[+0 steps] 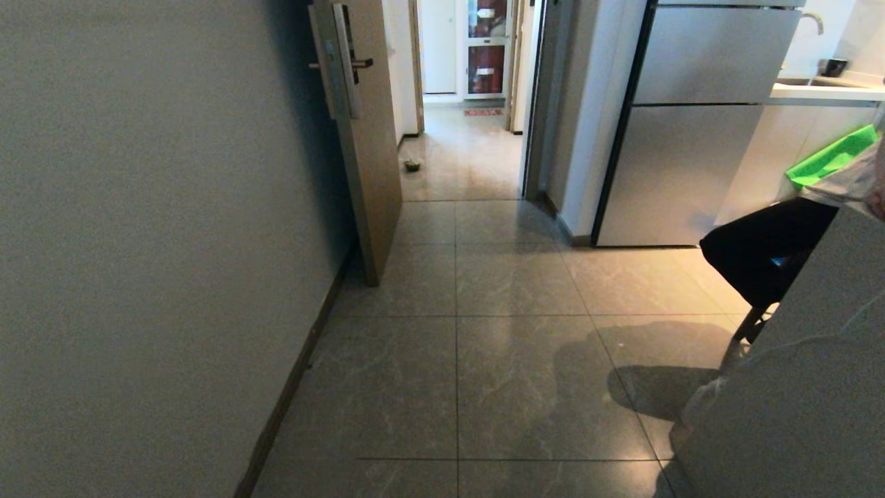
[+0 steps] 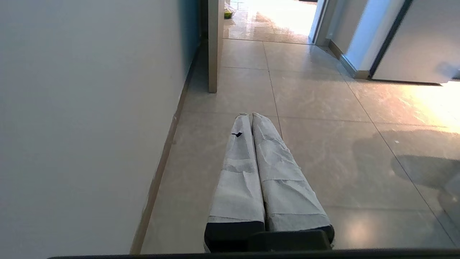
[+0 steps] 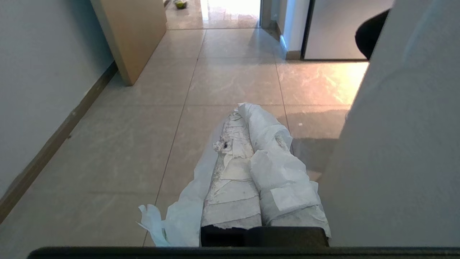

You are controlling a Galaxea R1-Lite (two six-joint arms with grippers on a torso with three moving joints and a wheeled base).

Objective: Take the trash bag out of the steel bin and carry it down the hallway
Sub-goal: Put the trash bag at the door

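In the right wrist view a thin white plastic trash bag point(image 3: 187, 212) comes out from between my right gripper's point(image 3: 241, 109) tape-wrapped fingers and hangs down beside one of them, with a trace of green print near its lower end. That gripper is shut on the bag, low over the hallway's beige marbled floor tiles point(image 3: 230, 79). My left gripper point(image 2: 250, 116) is shut with nothing in it, near the left wall. Neither gripper shows in the head view. The steel bin is out of view.
A white wall point(image 1: 152, 242) with a dark baseboard runs along the left. An open wooden door point(image 1: 363, 138) stands ahead at the left of a doorway, and a small object point(image 1: 412, 165) lies on the floor beyond. A fridge point(image 1: 691, 138) is at the right. A person in white point(image 1: 795, 387) stands close on the right.
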